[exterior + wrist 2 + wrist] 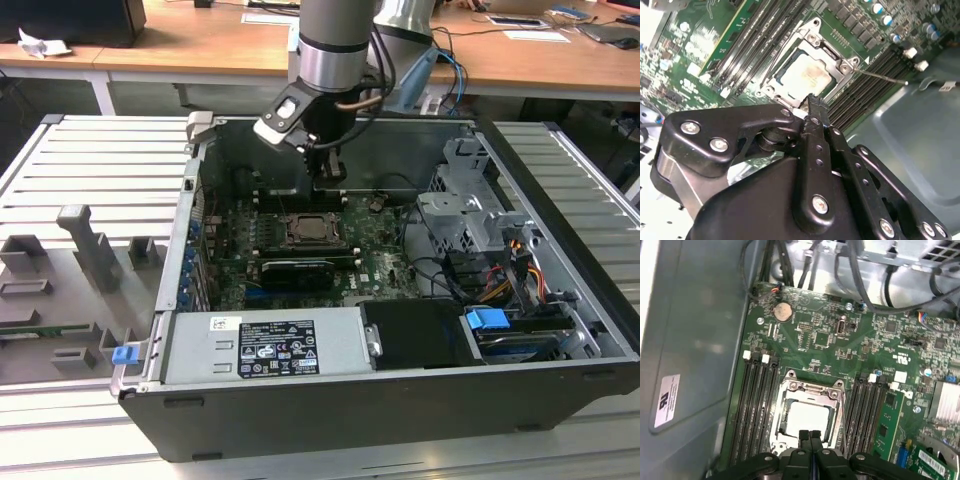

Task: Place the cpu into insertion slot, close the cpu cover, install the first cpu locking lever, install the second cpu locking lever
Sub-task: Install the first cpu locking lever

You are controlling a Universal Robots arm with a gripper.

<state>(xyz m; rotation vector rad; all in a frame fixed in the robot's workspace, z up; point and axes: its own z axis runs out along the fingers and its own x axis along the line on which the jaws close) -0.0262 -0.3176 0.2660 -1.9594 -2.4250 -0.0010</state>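
The cpu lies flat in the insertion slot, its pale metal face showing through the window of the cpu cover. The cover lies down over the chip. A thin metal locking lever sticks out from one socket corner across the memory slots. My gripper hangs just above the socket's edge, fingers pressed together with nothing between them. In the exterior view the gripper is over the board just behind the socket.
Long black memory slots flank the socket on both sides. A green card stands beside them. The grey case wall rises close by, and cables and a drive cage crowd the exterior view's right.
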